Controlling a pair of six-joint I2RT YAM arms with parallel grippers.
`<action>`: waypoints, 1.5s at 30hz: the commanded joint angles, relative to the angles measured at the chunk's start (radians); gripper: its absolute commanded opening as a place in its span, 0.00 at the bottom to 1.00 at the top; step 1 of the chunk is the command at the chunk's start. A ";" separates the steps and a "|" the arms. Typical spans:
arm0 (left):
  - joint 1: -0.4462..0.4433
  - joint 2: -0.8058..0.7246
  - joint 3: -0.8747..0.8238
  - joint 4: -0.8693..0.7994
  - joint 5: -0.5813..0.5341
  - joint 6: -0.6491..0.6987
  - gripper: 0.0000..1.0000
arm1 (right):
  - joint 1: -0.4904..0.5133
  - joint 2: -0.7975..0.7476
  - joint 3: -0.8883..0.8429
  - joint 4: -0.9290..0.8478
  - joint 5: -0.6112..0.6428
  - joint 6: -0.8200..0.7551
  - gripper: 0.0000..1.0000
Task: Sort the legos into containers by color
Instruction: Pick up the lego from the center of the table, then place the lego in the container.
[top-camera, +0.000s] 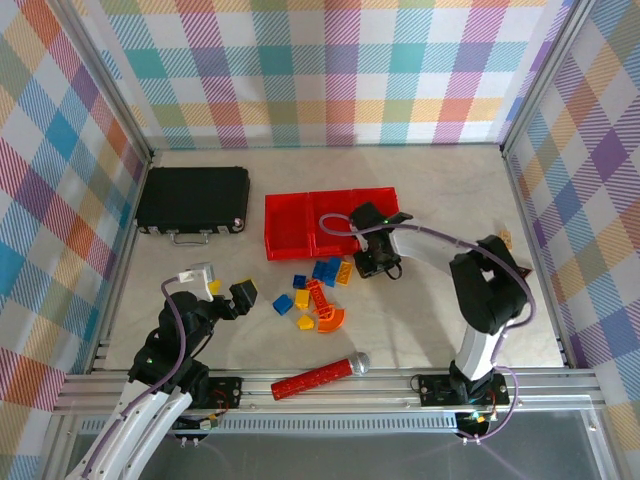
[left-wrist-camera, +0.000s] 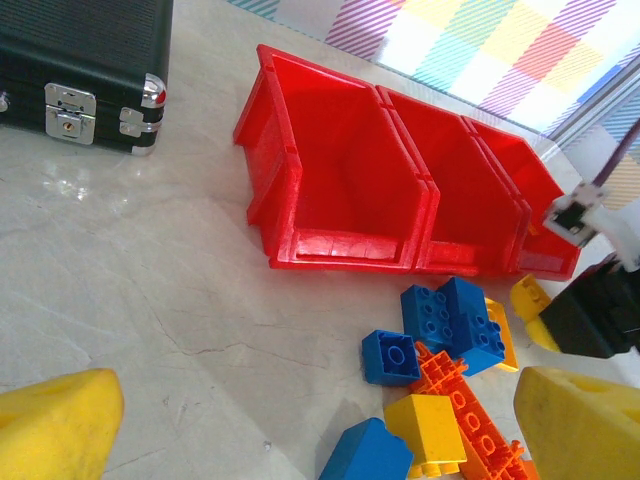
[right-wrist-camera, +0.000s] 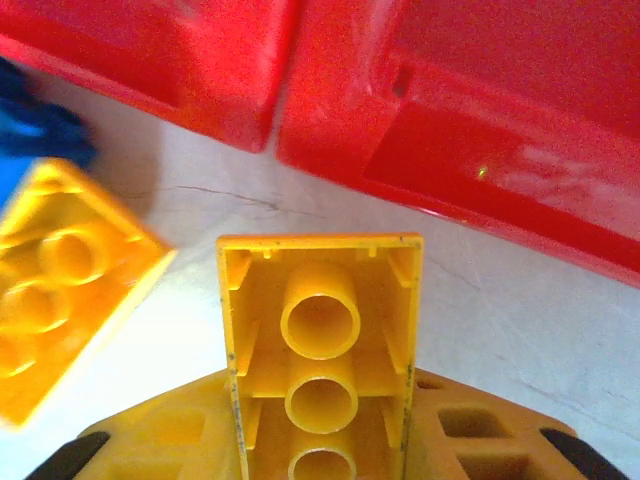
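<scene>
Right, edges first: checked walls (top-camera: 330, 70) on three sides, a metal rail (top-camera: 560, 378) along the near edge, a black case (top-camera: 192, 200) parked in the far-left corner of the tabletop (top-camera: 440, 180). Plenty of bare marble at the far right and down the left side; tighter in the middle. Red stick (top-camera: 318, 376) with a silver tip lying by the near rail, well apart from the pile.

On to the containers (left-wrist-camera: 400, 190): three red bins joined in a row, tops open. Empty in the left and the middle; hard to call in the right, partly hidden behind the arm.

Now the legos (top-camera: 315, 292): a loose cluster of blue, yellow and orange bricks just in front of the bins, with an orange arch (top-camera: 332, 320) at its near side.

Over to the right gripper (top-camera: 377, 262): low beside the pile, close to the bins' front wall, clamped on a yellow brick (right-wrist-camera: 320, 340), hollow underside and round tubes facing the wrist camera. Second yellow brick (right-wrist-camera: 60, 290), blurred, just to its left.

And the left gripper (top-camera: 233, 293): spread wide, nothing between the fingers, near-left of the pile.
</scene>
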 joint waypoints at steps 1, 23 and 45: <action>-0.009 -0.012 -0.015 0.009 0.009 -0.009 1.00 | 0.006 -0.093 0.028 -0.040 -0.069 0.042 0.26; -0.009 -0.010 -0.018 0.019 0.019 -0.009 1.00 | 0.005 0.264 0.584 -0.104 -0.107 0.052 0.23; -0.009 0.031 -0.016 0.028 0.024 -0.008 1.00 | 0.005 0.395 0.682 -0.150 -0.137 0.060 0.40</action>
